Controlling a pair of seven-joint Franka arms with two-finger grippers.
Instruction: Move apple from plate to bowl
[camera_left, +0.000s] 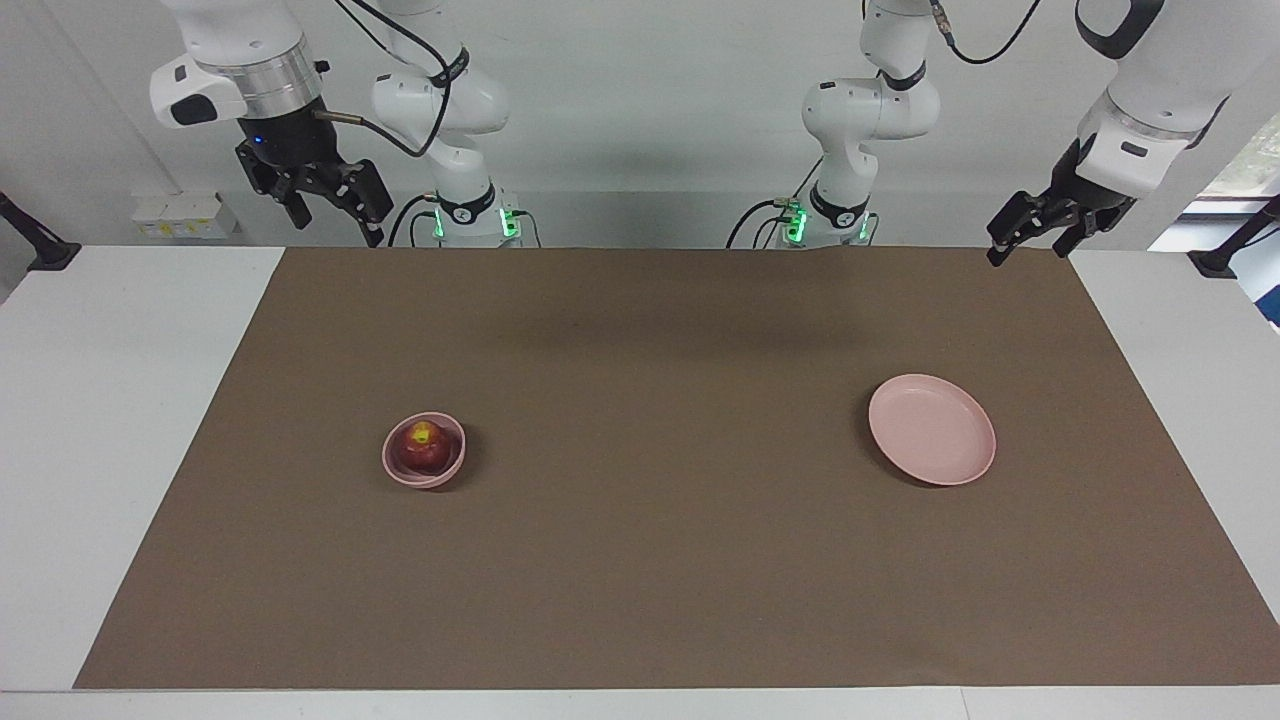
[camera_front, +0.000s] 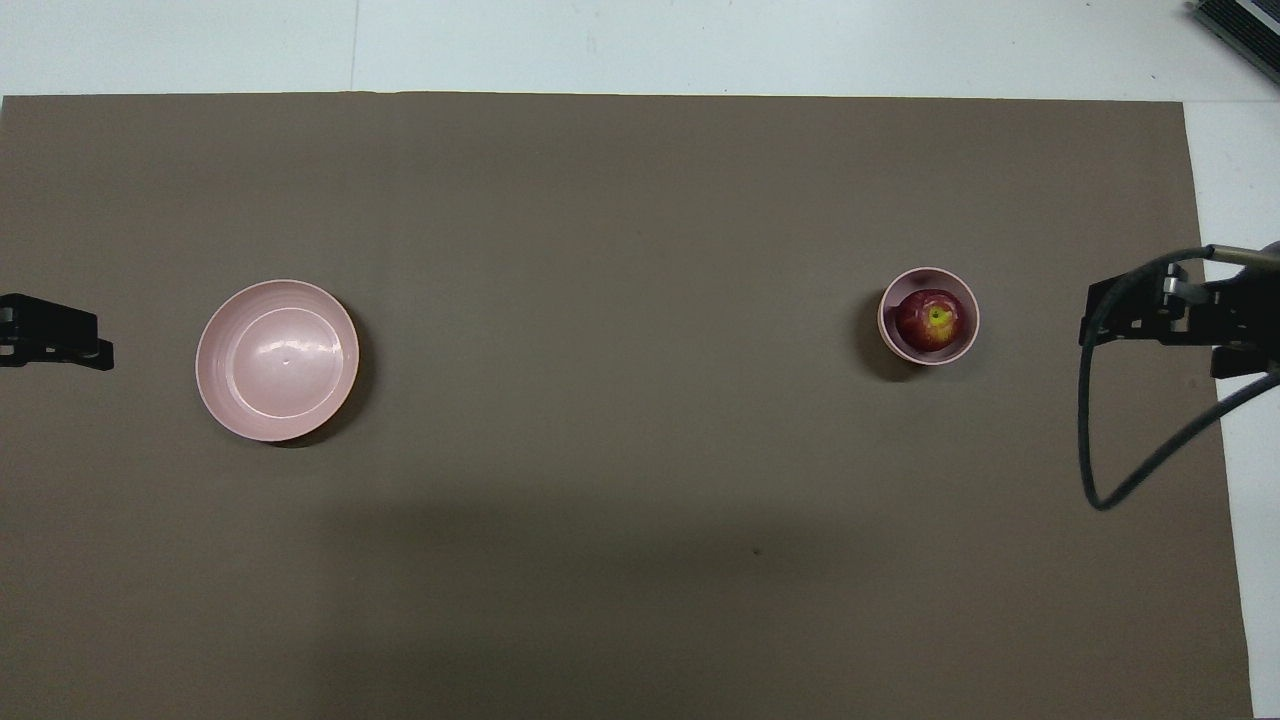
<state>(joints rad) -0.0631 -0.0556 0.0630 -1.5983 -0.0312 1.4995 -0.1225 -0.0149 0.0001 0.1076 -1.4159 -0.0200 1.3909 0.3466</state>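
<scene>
While the apple (camera_left: 424, 446) sits in the bowl (camera_left: 446, 466) toward the right arm's end of the worktop and the plate (camera_left: 932, 429) lies bare toward the left arm's end, both grippers hang high near the robots' edge, right gripper (camera_left: 330, 212) and left gripper (camera_left: 1030, 232) with jaws spread and holding nothing. Little seems left to go wrong, unless an arm swings low and knocks the light bowl. Overhead, both grippers are cut off at the frame edges.

apple (camera_left: 423, 447) in bowl (camera_left: 447, 468) | R-arm end | plate (camera_left: 932, 430) L-arm end, well apart
</scene>
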